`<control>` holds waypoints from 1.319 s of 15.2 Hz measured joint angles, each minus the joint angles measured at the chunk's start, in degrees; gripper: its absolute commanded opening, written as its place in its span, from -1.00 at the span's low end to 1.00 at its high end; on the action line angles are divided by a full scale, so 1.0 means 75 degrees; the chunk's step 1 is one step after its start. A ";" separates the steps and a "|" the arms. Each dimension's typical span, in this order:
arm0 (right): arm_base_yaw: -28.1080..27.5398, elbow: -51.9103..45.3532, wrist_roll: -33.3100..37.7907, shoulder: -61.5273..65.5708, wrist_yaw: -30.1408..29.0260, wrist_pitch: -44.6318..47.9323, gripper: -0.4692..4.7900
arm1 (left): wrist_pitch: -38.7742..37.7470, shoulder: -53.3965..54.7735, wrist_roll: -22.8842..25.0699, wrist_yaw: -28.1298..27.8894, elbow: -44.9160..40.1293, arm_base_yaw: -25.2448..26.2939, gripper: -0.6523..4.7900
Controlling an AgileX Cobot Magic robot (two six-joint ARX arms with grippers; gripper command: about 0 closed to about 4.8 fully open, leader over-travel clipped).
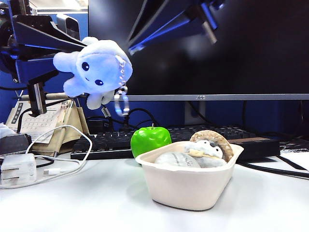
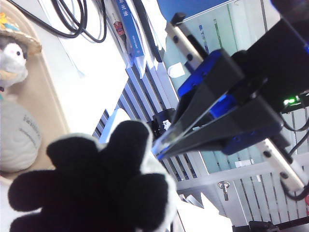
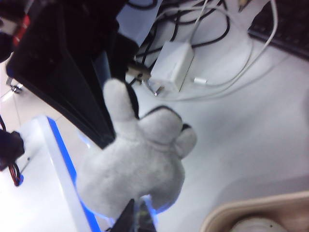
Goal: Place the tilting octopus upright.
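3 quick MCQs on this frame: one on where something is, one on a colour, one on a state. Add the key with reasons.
1. Where is the octopus?
A. Lying in the tub
B. Held up in the air, above the keyboard side of the table
C. Resting on the apple

2. What colour is the apple?
A. Red
B. Yellow
C. Green

3. What is the state of the left gripper?
A. Open, away from the toy
B. Shut on the octopus
C. Shut on the charger

Key:
1 B, the exterior view shows it hanging clear of the table, well above the tub.
2 C, bright green, beside the tub.
3 B, its fingers clamp the toy; the right gripper is also shut, but on nothing.
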 measured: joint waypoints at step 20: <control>-0.0032 0.0000 -0.0111 0.0592 -0.0041 0.0157 -0.15 | 0.1629 0.0003 -0.1539 -0.0670 0.0015 0.0000 -0.78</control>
